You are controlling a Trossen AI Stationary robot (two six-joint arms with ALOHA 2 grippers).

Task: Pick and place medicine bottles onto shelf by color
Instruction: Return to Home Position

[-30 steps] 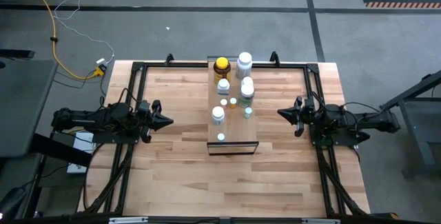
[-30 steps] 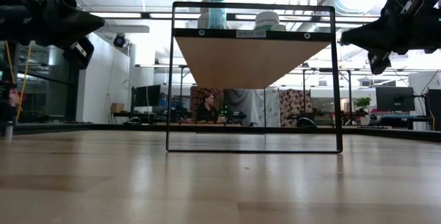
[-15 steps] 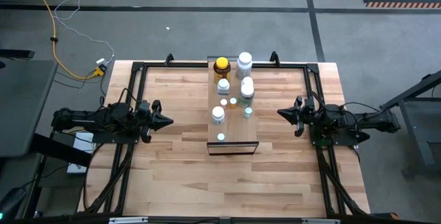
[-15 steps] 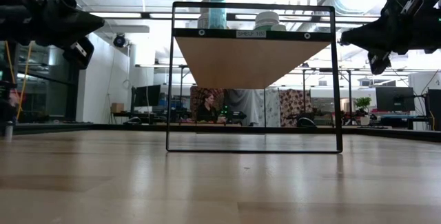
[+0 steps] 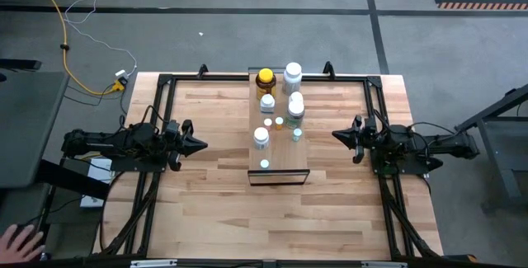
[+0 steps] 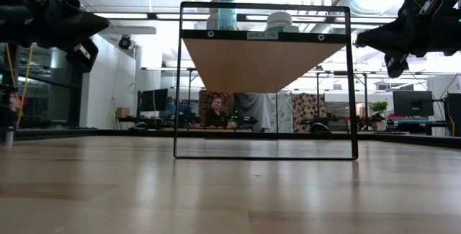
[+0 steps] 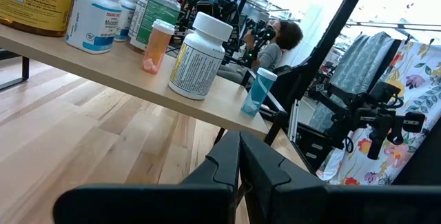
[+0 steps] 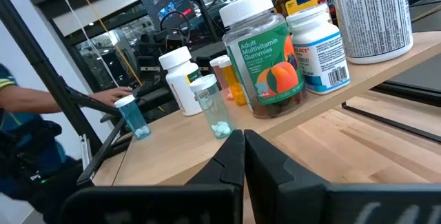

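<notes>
High view, starting at the left: what is the left gripper (image 5: 198, 144) doing?

— It hangs over the table (image 5: 214, 194) near its left edge, tips aimed at the shelf (image 5: 280, 154). The left wrist view shows its fingers (image 7: 222, 163) pressed together, holding nothing.

And the medicine bottles (image 5: 295, 103)?

— All on the shelf; I see none on the bare tabletop. The shelf's long axis runs from the table's far edge toward its middle, square across the lines both arms point along. The amber bottle (image 5: 265, 79) stands at the shelf's far left corner, and a light blue bottle (image 5: 264, 164) stands alone near its front edge (the small orange bottle (image 5: 279, 123) and the greenish bottle (image 5: 296, 134) sit between).

The right gripper (image 5: 336, 134)?

— Mirrored over the table's right side, jaws closed and empty too, somewhat nearer the shelf than the left.

So the next move?

— I judge the sorting done. Each arm need only draw straight outward, away from the shelf, with no bottle in its path.
</notes>
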